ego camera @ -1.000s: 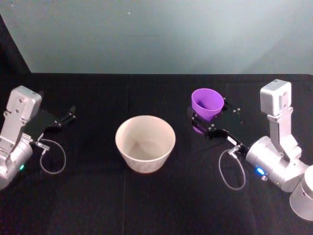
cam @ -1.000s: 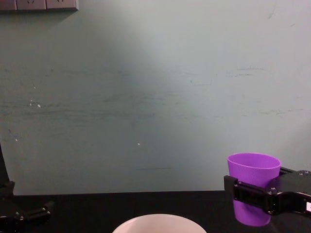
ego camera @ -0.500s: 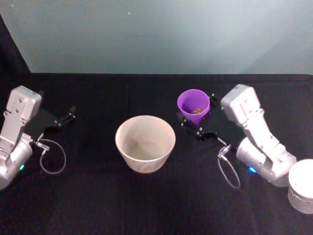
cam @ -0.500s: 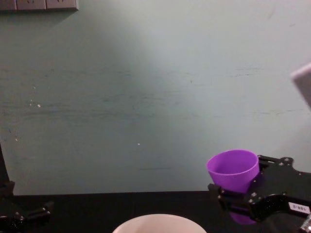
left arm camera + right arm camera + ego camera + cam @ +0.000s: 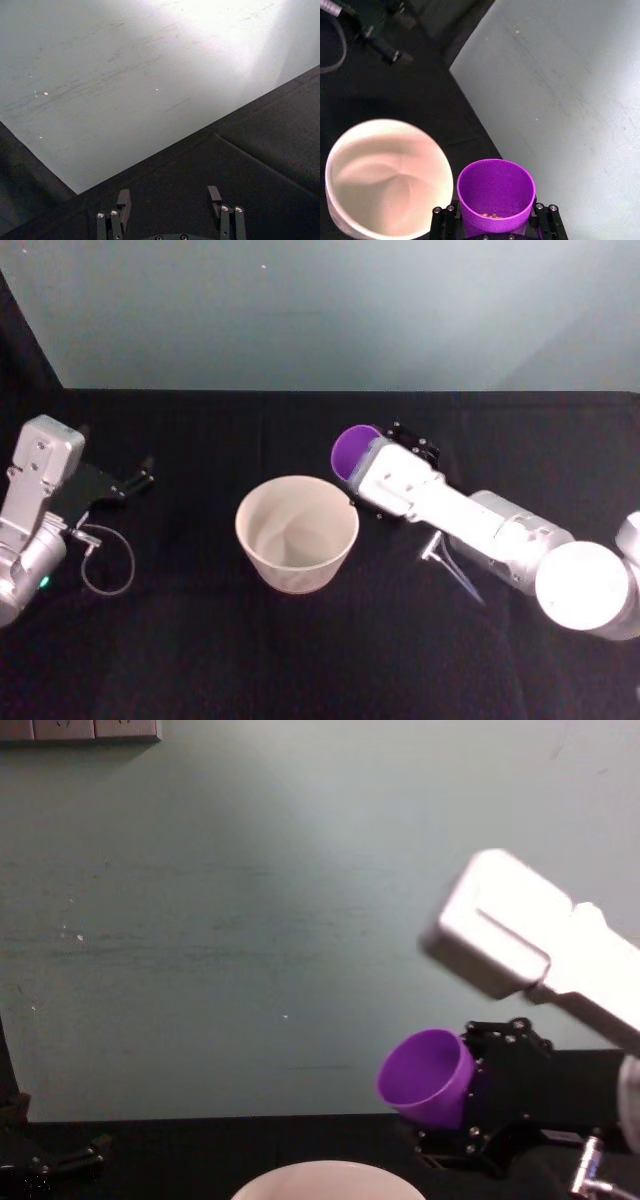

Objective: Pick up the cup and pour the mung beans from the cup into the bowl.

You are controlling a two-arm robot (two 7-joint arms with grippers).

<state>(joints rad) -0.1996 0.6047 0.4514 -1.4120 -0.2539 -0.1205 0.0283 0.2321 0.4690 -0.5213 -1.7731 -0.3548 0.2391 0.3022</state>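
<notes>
Chest view puts the right claw [image 5: 465, 1095] clamped round the lower part of the cup [image 5: 425, 1078], and since half a second ago it has rolled over and swung leftward. The cup, then nearly upright, now lies tilted with its mouth turned to the robot's left and the silver wrist housing riding above it. It is a small bright purple tumbler, slightly tapered with a thin rim, held off the table [image 5: 200, 640] just beside the right edge of the bowl [image 5: 300, 575] and higher than its rim. From the right wrist, a few mung beans [image 5: 492, 216] lie at the bottom of the cup, with the wide white bowl close alongside, its inside faintly pink. The bowl has not shifted. Far to the left, the left claw [image 5: 169, 202] stays parked low over the table, fingers spread wide and holding nothing.
</notes>
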